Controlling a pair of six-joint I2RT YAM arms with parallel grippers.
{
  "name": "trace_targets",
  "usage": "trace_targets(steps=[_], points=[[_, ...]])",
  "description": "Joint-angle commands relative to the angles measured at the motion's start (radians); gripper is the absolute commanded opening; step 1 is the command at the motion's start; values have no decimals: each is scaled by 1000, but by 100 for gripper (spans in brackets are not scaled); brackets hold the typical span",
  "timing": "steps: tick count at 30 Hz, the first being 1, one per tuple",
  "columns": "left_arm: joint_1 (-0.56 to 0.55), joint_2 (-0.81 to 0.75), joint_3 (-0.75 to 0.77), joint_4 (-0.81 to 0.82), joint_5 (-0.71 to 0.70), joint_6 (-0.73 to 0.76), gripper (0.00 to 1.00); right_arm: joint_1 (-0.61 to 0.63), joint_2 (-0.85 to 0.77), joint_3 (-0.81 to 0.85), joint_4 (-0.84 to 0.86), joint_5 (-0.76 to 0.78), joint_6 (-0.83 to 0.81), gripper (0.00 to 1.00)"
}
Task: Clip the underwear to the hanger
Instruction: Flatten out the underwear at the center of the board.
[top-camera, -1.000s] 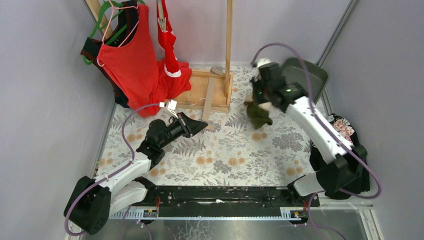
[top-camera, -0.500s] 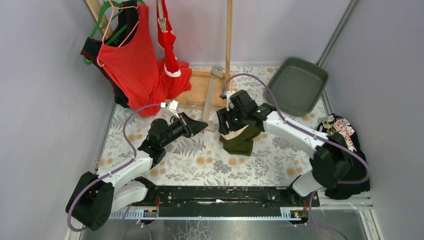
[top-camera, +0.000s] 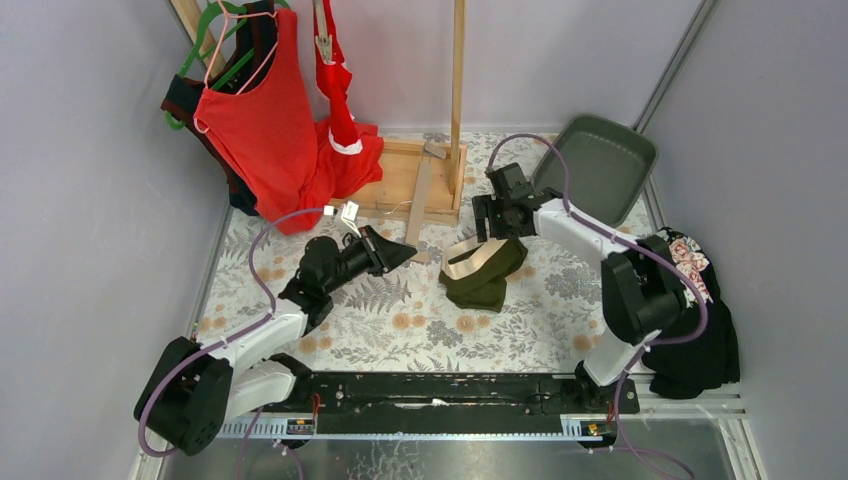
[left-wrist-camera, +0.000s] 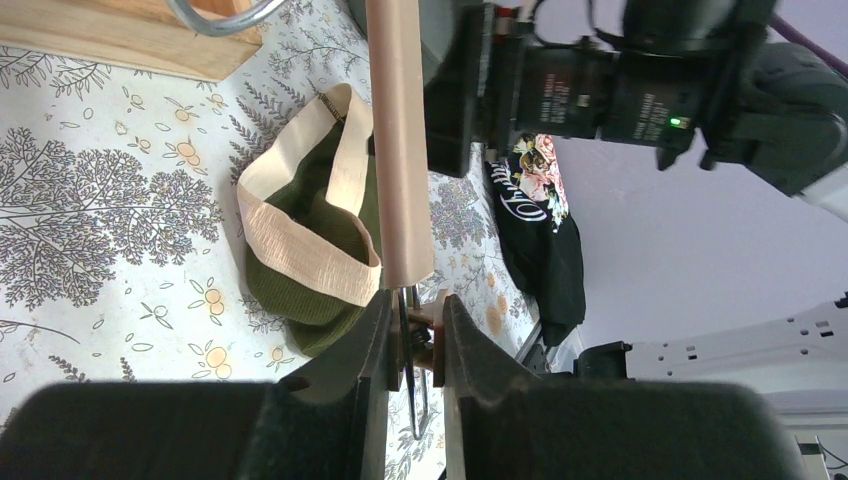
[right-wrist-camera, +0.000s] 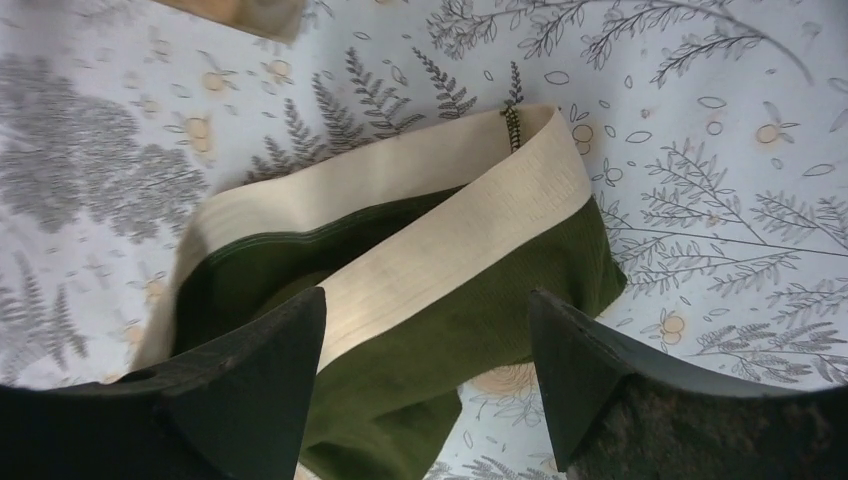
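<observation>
The right gripper (right-wrist-camera: 425, 300) stood spread wide, holding nothing, with the olive briefs (right-wrist-camera: 500, 300) directly beneath it. The left gripper (left-wrist-camera: 415, 305) was pressed nearly together, pinching the clip (left-wrist-camera: 420, 335) below the hanger (left-wrist-camera: 398, 140) bar.

From above: left arm (top-camera: 255, 340) stretched low from near-left corner of counter (top-camera: 430, 325) toward its middle, left end effector (top-camera: 408, 250) pinched nearly closed; right arm (top-camera: 580, 228) folded leftward, right end effector (right-wrist-camera: 428, 300) facing down, jaws spread wide.
</observation>
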Motion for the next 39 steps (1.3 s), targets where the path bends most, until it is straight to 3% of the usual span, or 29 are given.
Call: trace_targets(steps=[1,8,25,29,35,36,39], points=[[12,5,21,88,-3,25,0,0,83,106,-31,-2,18,79],[18,28,14,106,-1,24,0,-13,172,154,-80,-15,52,78],[33,51,-9,148,16,11,0,-60,206,115,-78,-28,50,68],[34,49,-12,149,17,11,0,-70,216,126,-73,-35,46,53],[36,49,-17,151,19,8,0,-76,162,124,-68,7,50,5],[36,47,-18,151,19,8,0,-75,138,125,-70,14,52,1],[36,47,-13,149,21,7,0,-75,68,137,-82,38,48,0]])
